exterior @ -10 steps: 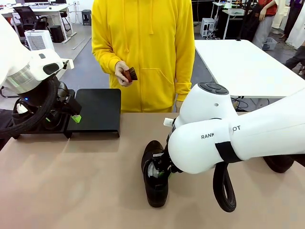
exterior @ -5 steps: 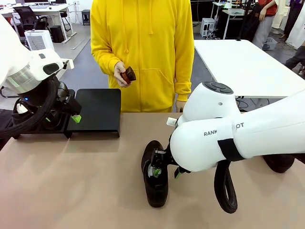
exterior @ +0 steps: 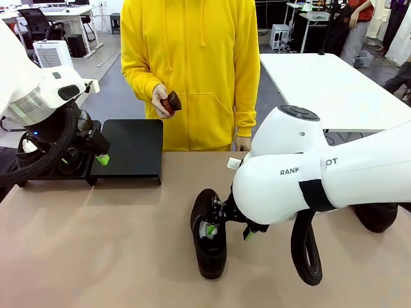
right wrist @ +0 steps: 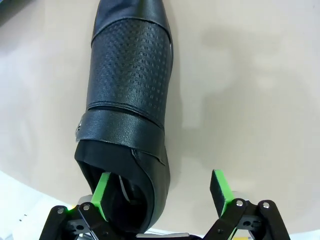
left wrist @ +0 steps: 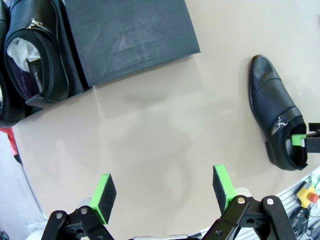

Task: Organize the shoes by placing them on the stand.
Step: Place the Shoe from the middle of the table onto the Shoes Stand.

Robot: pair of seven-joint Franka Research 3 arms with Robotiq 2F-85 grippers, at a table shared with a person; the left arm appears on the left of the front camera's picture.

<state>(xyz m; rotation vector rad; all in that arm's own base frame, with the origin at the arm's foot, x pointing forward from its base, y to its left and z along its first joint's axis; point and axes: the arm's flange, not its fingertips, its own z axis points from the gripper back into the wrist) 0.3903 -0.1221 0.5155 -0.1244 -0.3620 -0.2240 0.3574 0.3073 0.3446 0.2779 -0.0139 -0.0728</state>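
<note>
The right gripper (right wrist: 161, 189) is holding its green pads wide apart and straddling one side wall of a black shoe (right wrist: 127, 75) at the heel end. One pad (right wrist: 102, 187) is sitting inside the shoe's opening and the other is hanging over bare table, so nothing is being squeezed. On the white right arm (exterior: 321, 186) behind it, the letters "RANK" and "OT" are showing, with the rest hidden. The shoe is showing a smooth glossy toe, a perforated panel and a strap with a small metal buckle. In the right wrist view its toe is pointing to 12 o'clock. In the front view it is lying on the tan table (exterior: 96, 244) near 6 o'clock, and the matte black stand (exterior: 131, 151) is sitting at 10 o'clock from it. The left gripper (left wrist: 164, 192) is hanging with its pads apart over bare table. At 10 o'clock in the left wrist view, a second shoe (left wrist: 35, 55) stuffed with white paper is resting on the stand.
</note>
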